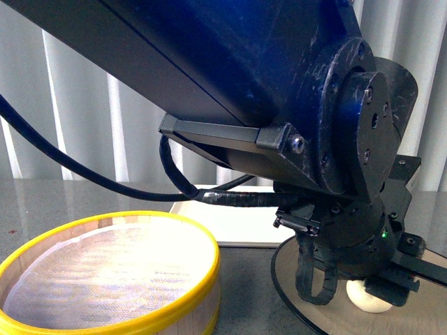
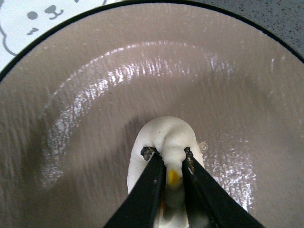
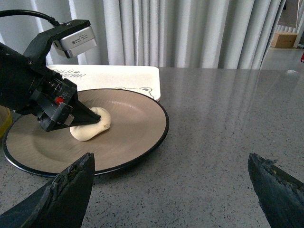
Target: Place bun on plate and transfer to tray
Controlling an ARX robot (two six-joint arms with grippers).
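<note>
The cream-white bun rests on the beige-grey plate with a black rim. My left gripper is shut on the bun's twisted top, its black fingers squeezing it beside the yellow spot. In the right wrist view the bun lies on the plate with the left gripper clamped on it. In the front view the bun shows under the left arm, on the plate. The cream tray with a bear drawing lies just behind the plate. My right gripper is open and empty over the table beside the plate.
A yellow-rimmed bamboo steamer basket stands left of the plate in the front view. The tray lies behind it. The left arm fills most of the front view. Grey speckled tabletop stretches to the plate's right. White curtains hang behind.
</note>
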